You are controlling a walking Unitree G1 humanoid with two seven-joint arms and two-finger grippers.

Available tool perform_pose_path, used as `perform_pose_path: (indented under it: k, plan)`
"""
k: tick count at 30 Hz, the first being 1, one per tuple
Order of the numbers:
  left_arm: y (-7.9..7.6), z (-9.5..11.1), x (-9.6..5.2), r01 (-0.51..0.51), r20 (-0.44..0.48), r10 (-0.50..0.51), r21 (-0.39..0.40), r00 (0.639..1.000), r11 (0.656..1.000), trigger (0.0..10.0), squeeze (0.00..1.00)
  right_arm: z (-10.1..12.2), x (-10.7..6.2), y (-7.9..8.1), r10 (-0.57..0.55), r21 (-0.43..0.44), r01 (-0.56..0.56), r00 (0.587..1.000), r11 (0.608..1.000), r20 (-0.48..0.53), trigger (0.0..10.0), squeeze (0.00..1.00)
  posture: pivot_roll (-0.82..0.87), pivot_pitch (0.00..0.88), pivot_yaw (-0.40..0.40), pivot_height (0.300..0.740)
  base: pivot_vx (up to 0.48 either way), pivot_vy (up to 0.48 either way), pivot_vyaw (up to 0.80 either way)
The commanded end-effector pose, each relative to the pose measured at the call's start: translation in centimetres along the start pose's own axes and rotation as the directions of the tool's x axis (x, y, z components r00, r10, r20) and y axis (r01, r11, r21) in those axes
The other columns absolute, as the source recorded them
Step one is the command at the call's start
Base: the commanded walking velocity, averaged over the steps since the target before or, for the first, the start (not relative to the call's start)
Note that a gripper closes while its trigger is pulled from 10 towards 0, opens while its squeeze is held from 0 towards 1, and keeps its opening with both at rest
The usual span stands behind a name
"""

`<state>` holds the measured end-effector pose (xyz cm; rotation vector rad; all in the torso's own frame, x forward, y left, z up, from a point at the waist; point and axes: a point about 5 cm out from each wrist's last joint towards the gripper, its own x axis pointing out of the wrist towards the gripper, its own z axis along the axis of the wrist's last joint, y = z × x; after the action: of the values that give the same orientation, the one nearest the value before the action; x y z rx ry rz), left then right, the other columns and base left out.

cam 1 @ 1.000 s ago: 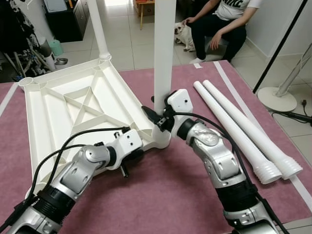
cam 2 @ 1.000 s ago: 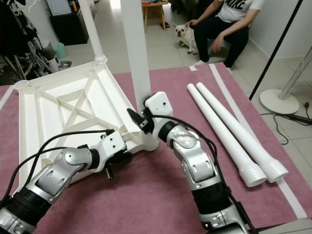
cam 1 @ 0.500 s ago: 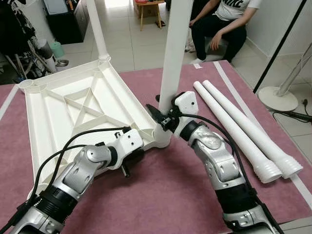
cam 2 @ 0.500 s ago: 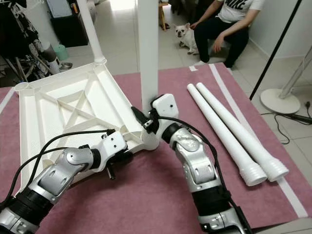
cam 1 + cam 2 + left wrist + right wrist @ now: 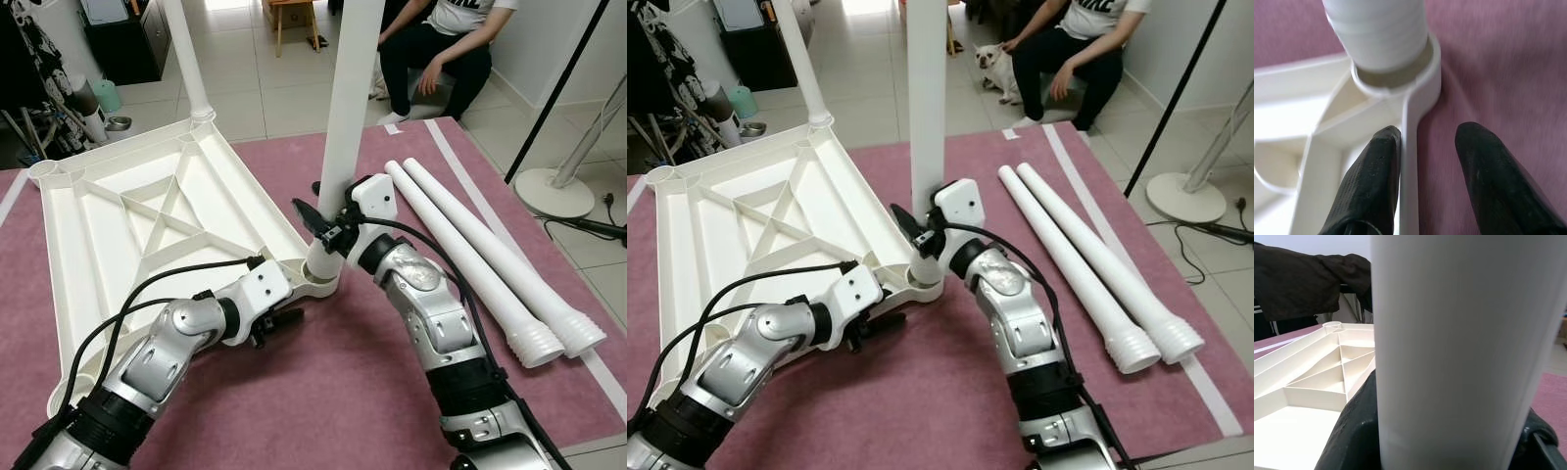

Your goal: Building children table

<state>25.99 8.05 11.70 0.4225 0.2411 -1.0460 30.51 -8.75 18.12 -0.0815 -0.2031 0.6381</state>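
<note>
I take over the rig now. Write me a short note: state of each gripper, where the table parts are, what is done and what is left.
Right gripper: shut on the upright leg, low down, just above the near corner socket.
Left gripper: open, its fingers astride the rim of the tabletop beside that socket.
Tabletop lies upside down on the purple mat.
Done: far leg stands in its far corner socket; near leg is entering its socket, seating not confirmed.
Left: two loose legs on the mat to the right.
</note>
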Motion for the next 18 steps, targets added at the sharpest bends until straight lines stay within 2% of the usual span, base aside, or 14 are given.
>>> perform_pose_path:
  k: [1,5,10,11,12,13,18]
  plan:
    - [0.2,0.1,-0.1,-0.002,-0.004,0.002,-0.012,1.0,1.0,10.0,0.0,-1.1,-0.1,0.2,0.004,0.017,-0.004,0.999,1.0,-0.045,10.0,0.0,0.0,0.0,0.097,0.74,0.0,0.0,0.0]
    - [0.3,0.1,0.0,-0.009,-0.012,0.009,-0.006,1.0,1.0,10.0,0.0,-1.2,-0.1,0.2,0.004,0.024,-0.003,0.999,1.0,-0.046,10.0,0.0,0.0,0.0,0.097,0.74,0.0,0.0,0.0]
    - [0.4,-0.5,0.1,-0.018,-0.073,0.021,0.036,0.997,0.999,10.0,0.0,-1.3,-0.1,0.4,0.012,0.046,-0.01,0.999,0.999,-0.031,10.0,0.0,0.0,0.0,0.099,0.74,0.0,0.0,0.0]
    - [0.3,-0.9,0.1,-0.016,-0.1,0.02,0.046,0.995,0.999,3.8,0.0,-1.0,0.0,0.6,0.024,0.049,-0.023,1.0,0.999,-0.012,10.0,0.0,0.0,0.0,0.099,0.74,0.0,0.0,0.0]
    - [0.3,-0.9,0.1,-0.016,-0.1,0.02,0.046,0.995,0.999,3.8,0.0,-1.0,0.0,0.6,0.024,0.049,-0.023,1.0,0.999,-0.012,10.0,0.0,0.0,0.0,0.099,0.74,0.0,0.0,0.0]
    - [0.3,-1.1,0.1,-0.016,-0.117,0.023,0.053,0.993,0.998,0.0,0.0,-0.7,0.2,0.8,0.033,0.051,-0.033,0.999,0.998,0.001,10.0,0.0,0.0,0.0,0.098,0.74,0.0,0.0,0.0]
    - [0.3,-1.5,0.2,-0.026,-0.137,0.034,0.055,0.99,0.998,0.0,0.0,-0.3,0.5,1.1,0.053,0.054,-0.054,0.998,0.997,0.016,10.0,0.0,0.0,0.0,0.096,0.74,0.0,0.0,0.0]
